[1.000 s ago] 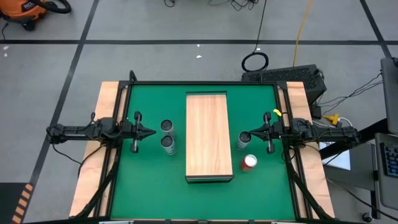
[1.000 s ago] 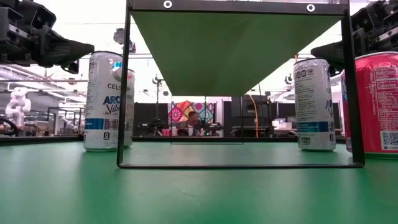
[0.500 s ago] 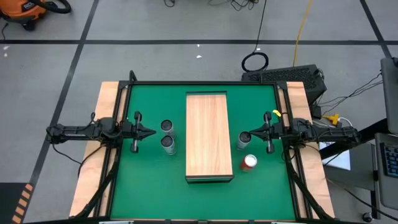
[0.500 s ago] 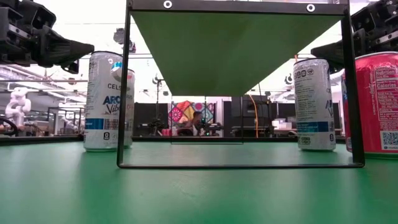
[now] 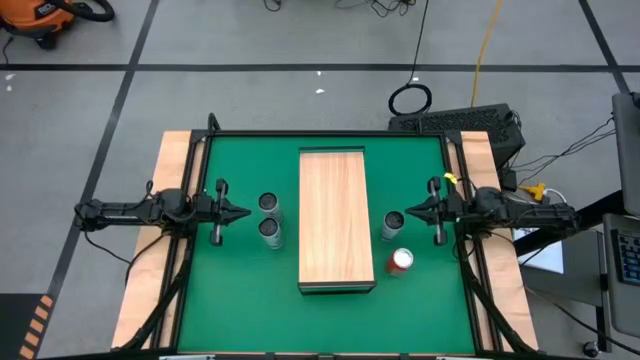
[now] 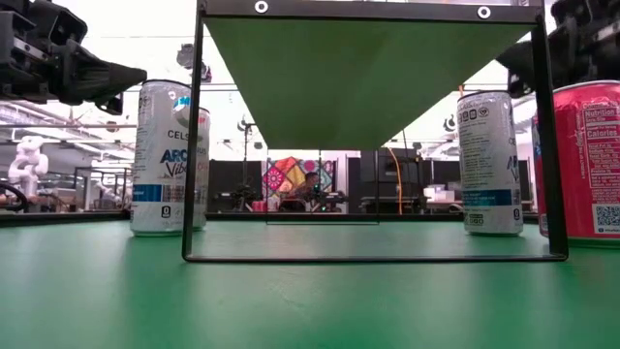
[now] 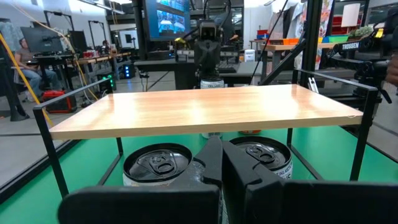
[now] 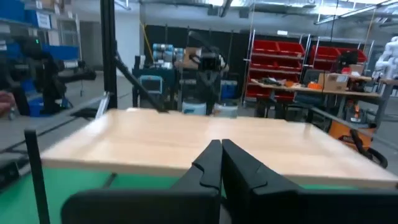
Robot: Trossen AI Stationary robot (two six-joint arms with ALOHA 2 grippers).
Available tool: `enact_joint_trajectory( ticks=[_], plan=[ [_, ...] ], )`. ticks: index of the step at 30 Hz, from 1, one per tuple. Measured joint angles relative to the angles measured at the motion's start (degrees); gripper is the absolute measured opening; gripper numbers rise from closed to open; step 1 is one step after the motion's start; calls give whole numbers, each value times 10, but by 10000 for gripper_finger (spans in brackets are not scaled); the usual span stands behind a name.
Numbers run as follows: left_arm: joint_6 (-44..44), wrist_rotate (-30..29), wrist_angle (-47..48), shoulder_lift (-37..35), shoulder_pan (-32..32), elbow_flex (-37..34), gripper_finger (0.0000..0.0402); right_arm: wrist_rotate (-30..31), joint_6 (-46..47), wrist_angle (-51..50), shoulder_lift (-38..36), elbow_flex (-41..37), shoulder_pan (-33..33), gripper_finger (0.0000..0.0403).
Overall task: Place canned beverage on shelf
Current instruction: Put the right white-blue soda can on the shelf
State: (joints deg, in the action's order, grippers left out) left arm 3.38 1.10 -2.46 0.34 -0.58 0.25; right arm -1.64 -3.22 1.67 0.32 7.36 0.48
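Down at the near edge of the green surface (image 5: 230, 290) nothing is in play; the red can (image 5: 401, 261) stands closest, on the right-hand side just off the shelf's near corner. A step farther back sits a silver can (image 5: 392, 224), upright, directly in front of the right gripper (image 5: 408, 212), whose jaws are pressed together and empty, pointing inward at the shelf. The right wrist view looks straight over the board, so that gripper rides at about shelf height, above the can top.

Across the board, the left gripper (image 5: 246, 212) mirrors it, jaws closed on nothing, with two silver cans (image 5: 269, 217) standing one behind the other just ahead of its tips, between it and the shelf. The left wrist view shows both lids right under the closed fingers (image 7: 231, 167).

The shelf (image 5: 335, 215) runs down the middle, long axis near-to-far, bare on top, raised on a thin dark frame.

The relation that counts: each can stands upright between a gripper and the shelf edge, slightly below the jaws. The right arm looks nearest to a single clear can; the jaws would need to open and drop first.
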Motion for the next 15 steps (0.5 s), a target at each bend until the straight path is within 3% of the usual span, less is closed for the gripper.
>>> enact_joint_trajectory(
  ticks=[7,15],
  plan=[
    [0,0,0,0,0,0,0,1,18,-30,41,72,0,0],
    [0,0,0,0,0,0,0,5,39,-94,154,197,0,0]
  ],
)
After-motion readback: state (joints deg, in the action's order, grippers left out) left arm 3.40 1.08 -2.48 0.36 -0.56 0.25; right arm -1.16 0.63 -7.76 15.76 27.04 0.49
